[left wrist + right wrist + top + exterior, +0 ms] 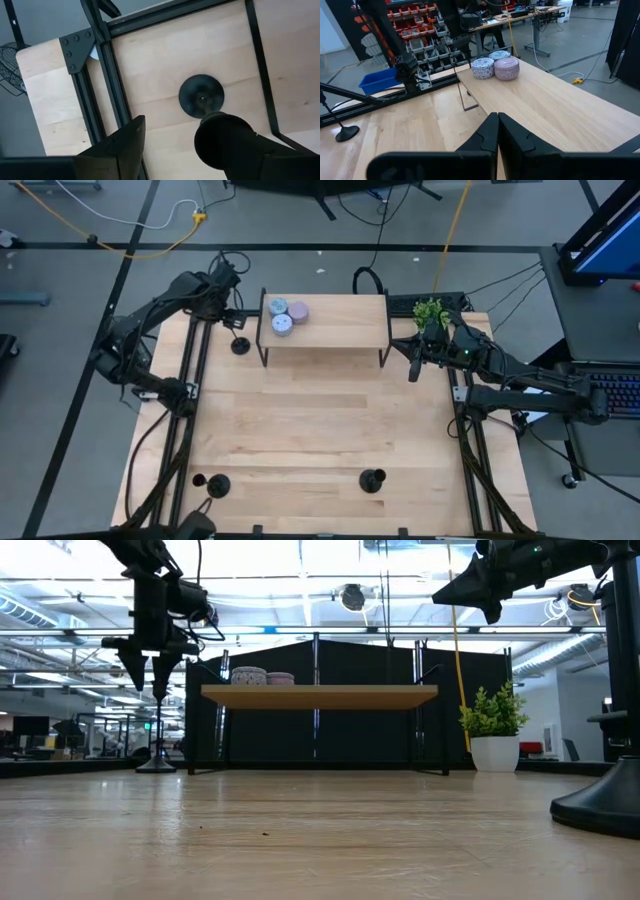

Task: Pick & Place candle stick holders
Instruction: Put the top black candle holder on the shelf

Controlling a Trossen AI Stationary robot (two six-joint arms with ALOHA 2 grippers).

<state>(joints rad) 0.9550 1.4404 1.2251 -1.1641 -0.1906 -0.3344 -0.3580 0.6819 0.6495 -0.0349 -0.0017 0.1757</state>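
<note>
1. High view: three matte-black candle stick holders, each w/ round flat base and thin stem. One [240,345] stands on the pale wood worktop [320,420] just beside the left legs of the small wooden shelf [325,320], which carries three little round tins [284,314]. The other two [211,484] [372,479] sit well apart along the opposite worktop edge. My left pincer [238,326] hangs right at the first holder; my right pincer [414,368] waits off the shelf's right end.
2. Low view: left pincer [150,670] points straight down, tips apart and beside the holder's upper part, not touching. Stem upright, in line w/ the pincer.
3. Left wrist view: looking down, holder's base [201,96] lies directly below between my two fingers [125,145]; jaws part-open, holding nothing. Long axis vertical, so I judge a straight drop then squeeze on the stem. Left arm is clearly the nearer one.
4. Right wrist view: right pincer [497,132] fully closed, empty, aimed across the shelf top at the tins [495,65].
</note>
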